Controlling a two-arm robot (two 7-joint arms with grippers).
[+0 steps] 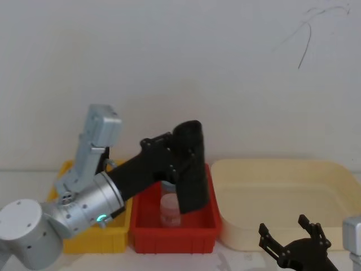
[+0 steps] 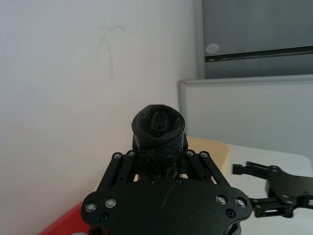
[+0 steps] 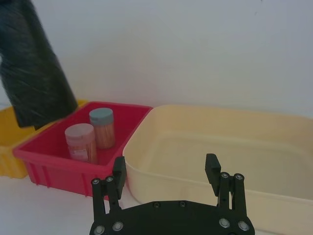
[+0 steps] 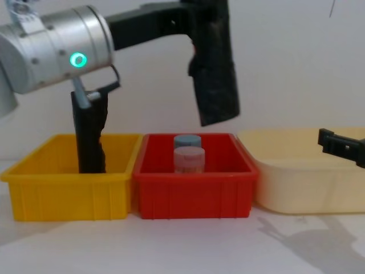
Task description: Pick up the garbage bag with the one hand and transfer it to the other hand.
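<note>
In the head view, the left gripper [image 1: 185, 148], on a silver wrist with a green ring, is clamped around the upper part of the garbage bag [image 1: 193, 180]. The bag hangs tilted in the air above the red bin [image 1: 172, 232]. A yellow bin [image 1: 96, 241] sits on the robot's left of the red one and a cream tub [image 1: 271, 164] on its right. The right gripper [image 1: 293, 241] is low in front of the tub.

The left wrist view shows the bag end-on [image 2: 159, 122]: tightly wound black plastic with a puckered core, pinched between the two fingers. Beyond it the right gripper [image 2: 254, 191] is well apart from the bag.

In the right wrist view, that gripper's fingers [image 3: 119, 169] are spread wide before the tub. Two jars stand just beside each other in the red bin, one pink-lidded [image 3: 80, 141], one grey-blue-lidded [image 3: 101, 126].

The chest view shows the bag [image 4: 215, 74] from the side, crinkly, its lower end above the bin rims and clear of the jars. A second black roll [image 4: 88, 137] stands in the yellow bin, its top partly hidden by the left wrist.
</note>
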